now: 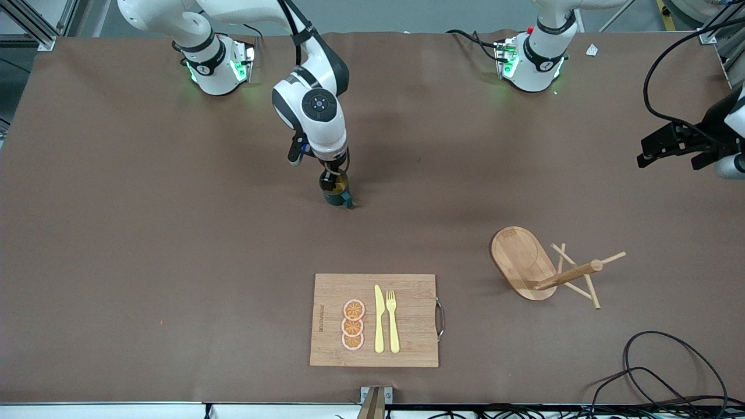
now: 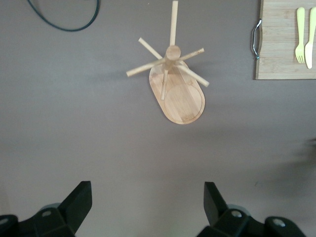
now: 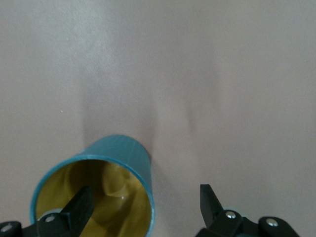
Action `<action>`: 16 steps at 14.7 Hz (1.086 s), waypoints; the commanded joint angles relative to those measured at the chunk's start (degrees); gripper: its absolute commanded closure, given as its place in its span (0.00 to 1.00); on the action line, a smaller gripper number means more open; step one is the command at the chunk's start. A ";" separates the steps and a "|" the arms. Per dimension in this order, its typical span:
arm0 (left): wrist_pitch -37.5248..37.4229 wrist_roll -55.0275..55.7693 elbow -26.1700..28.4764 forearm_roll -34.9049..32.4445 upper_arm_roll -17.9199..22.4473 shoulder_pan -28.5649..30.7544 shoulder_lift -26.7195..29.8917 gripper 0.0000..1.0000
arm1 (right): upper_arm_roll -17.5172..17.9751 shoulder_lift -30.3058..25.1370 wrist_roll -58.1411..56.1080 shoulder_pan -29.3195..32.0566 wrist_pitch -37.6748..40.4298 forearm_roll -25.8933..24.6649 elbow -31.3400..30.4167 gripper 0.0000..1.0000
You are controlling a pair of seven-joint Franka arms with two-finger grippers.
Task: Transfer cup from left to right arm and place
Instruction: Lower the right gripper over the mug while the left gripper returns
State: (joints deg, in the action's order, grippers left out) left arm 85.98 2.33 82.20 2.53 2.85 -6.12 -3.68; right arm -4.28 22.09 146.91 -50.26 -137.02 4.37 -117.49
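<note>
The cup (image 1: 336, 192) stands upright on the tabletop (image 1: 145, 233), near its middle and farther from the front camera than the wooden cutting board (image 1: 326, 349). The right pincer (image 1: 334, 177) is right at the cup's mouth. In the right wrist view its fingers are spread wide: one finger (image 3: 79, 207) dips inside the mustard-tan hollow of the cup (image 3: 94, 197), while the other finger (image 3: 210, 202) is outside the teal wall, well clear of it over bare tabletop. The fingers straddle one side of the rim but do not clamp it, so the cup is not gripped.

The left pincer (image 1: 669, 148) waits in the air over the left arm's end of the tabletop. In the left wrist view its fingers (image 2: 79, 202) are wide apart and hold nothing, and the wooden mug tree (image 2: 173, 79) with its oval base shows below them on the tabletop.

On the board lie three orange slices (image 1: 353, 325), a yellow knife (image 1: 379, 320) and a yellow fork (image 1: 392, 320).
</note>
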 commanded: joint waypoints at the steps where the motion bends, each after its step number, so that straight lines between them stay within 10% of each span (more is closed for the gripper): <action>1: 0.06 2.69 4.55 -0.42 0.84 -1.97 4.82 0.00 | -0.56 1.19 1.10 -1.15 -0.97 0.29 1.29 0.23; 7: 1.37 -0.65 4.46 -0.42 0.66 -1.18 5.26 0.00 | -0.47 1.72 0.14 -0.54 -0.80 0.29 2.09 1.00; 16: 5.07 4.07 4.02 -2.70 -1.09 -1.71 4.12 0.00 | -0.64 -0.73 -33.75 1.74 2.28 0.29 1.47 1.00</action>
State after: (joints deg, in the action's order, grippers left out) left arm 90.65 3.82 85.96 1.40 2.75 -7.50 0.04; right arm -5.15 23.18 121.77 -50.35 -136.24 4.35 -115.55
